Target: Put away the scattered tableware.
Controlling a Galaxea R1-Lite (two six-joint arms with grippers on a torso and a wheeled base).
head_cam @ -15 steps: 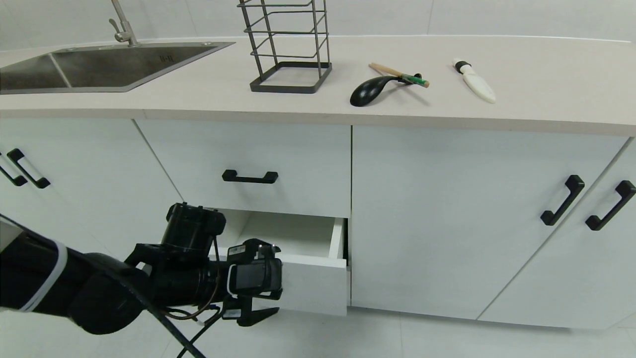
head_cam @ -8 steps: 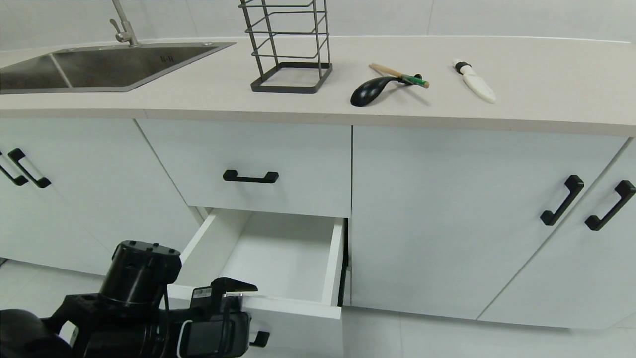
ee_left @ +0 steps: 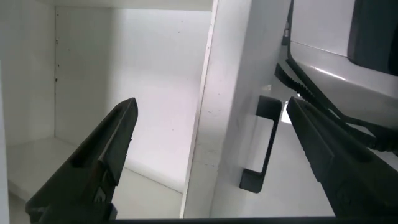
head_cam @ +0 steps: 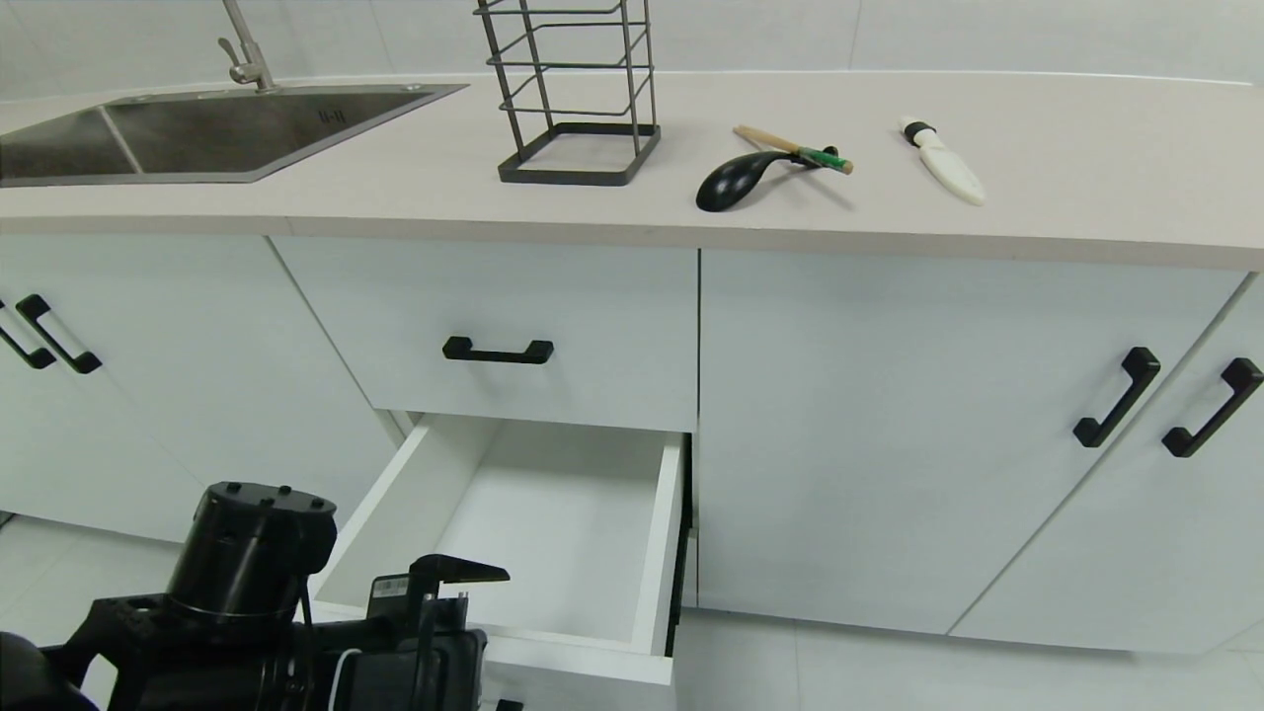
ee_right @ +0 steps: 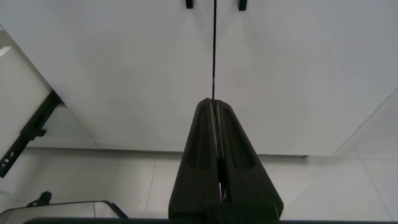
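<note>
Below the countertop (head_cam: 395,202), the front of the open drawer (head_cam: 660,533) is straddled by the wide-spread left gripper (ee_left: 211,115); the right gripper (ee_right: 216,124) is pressed closed.

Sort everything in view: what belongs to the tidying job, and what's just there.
Job: black plastic spoon, green-tipped wooden chopsticks, white knife-shaped utensil, open white drawer.
Just there: steel sink, chrome tap, dark wire rack.

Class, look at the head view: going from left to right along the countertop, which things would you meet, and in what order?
sink → wire rack → black spoon → white knife
</note>
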